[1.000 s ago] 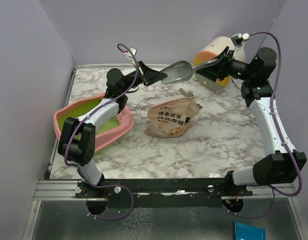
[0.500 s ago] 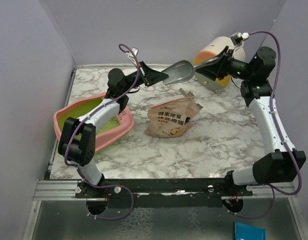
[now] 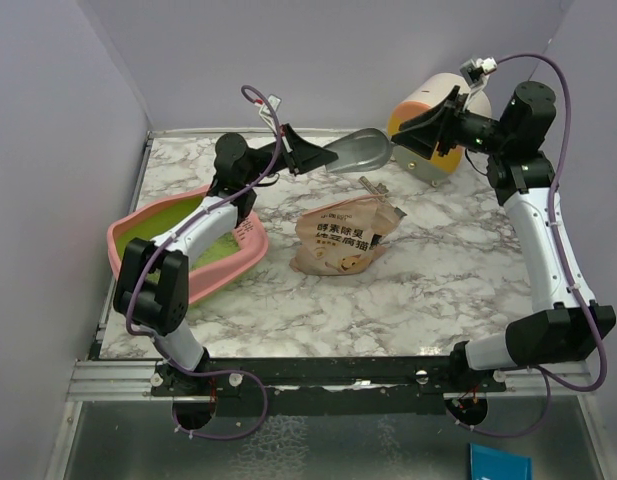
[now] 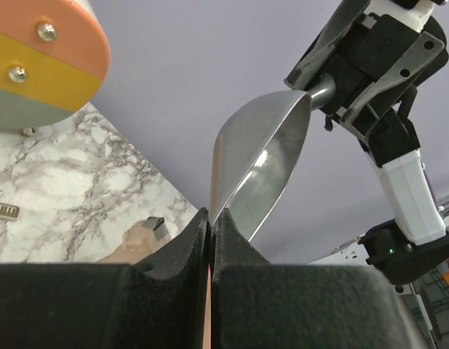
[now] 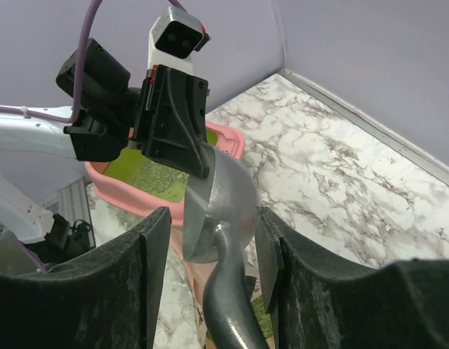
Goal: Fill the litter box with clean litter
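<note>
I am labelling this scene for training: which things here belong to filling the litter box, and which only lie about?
For the job: litter box; litter pouch; metal scoop, pinched by the left tool.
Lying about: round drawer unit.

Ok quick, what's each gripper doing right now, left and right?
Left gripper: closed, pinching the rim of the metal scoop.
Right gripper: open, straddling the scoop's handle with a gap on each side.
</note>
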